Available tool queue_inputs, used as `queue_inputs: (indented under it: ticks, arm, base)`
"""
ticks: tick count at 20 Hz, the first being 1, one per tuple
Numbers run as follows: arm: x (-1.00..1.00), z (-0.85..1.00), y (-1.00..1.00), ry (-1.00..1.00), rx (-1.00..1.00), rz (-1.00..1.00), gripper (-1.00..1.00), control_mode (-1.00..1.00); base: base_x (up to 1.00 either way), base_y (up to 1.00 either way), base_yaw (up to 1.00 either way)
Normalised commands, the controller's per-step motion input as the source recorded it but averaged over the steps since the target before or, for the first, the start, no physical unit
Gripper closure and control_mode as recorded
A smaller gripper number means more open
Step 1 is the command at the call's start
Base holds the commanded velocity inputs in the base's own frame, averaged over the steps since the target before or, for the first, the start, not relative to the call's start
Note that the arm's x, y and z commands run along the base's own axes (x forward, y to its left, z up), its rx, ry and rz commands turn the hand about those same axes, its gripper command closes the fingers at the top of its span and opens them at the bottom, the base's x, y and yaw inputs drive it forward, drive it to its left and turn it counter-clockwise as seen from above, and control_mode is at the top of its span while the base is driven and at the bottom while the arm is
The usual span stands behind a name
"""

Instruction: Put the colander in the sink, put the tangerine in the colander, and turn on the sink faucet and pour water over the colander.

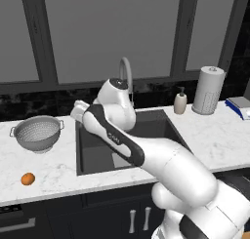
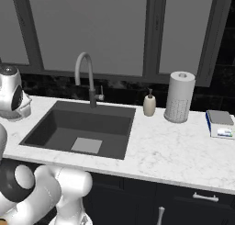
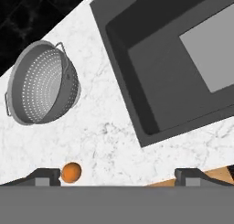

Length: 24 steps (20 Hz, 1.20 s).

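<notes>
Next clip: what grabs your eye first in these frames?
The big white arm sweeping across the dark sink dominates the left base view. To its left on the marble counter sits the silver colander, with the small tangerine nearer the front edge. Behind the basin rises the arched sink faucet, dry, and the gripper looks down with fingers spread wide.

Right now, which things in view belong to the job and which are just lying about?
Job:
- colander, on the counter left of the sink
- sink
- tangerine, on the counter in front of the colander
- sink faucet, no water running

Lying about:
- soap dispenser
- paper towel roll
- scale
</notes>
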Motion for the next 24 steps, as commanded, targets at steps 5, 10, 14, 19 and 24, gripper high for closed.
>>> queue_inputs:
  ticks: [5,10,14,19,24]
  arm:
    - [0.70,-0.04,0.74,0.26,-0.09,-0.07,-1.00,-1.00]
    - [0.45,-0.25,0.36,0.10,-0.10,-0.07,-1.00,-1.00]
    - [0.11,-0.30,0.23,0.00,-0.09,-0.05,-1.00,-1.00]
    - [0.00,-0.39,0.08,0.00,-0.07,-0.04,-1.00,-1.00]
    - [0.10,-0.31,0.05,0.00,0.00,-0.04,-1.00,-1.00]
  base:
    - [0.00,0.00,0.00]
    - [0.00,0.00,0.00]
    - [0.00,0.00,0.00]
    - [0.00,0.00,0.00]
    - [0.00,0.00,0.00]
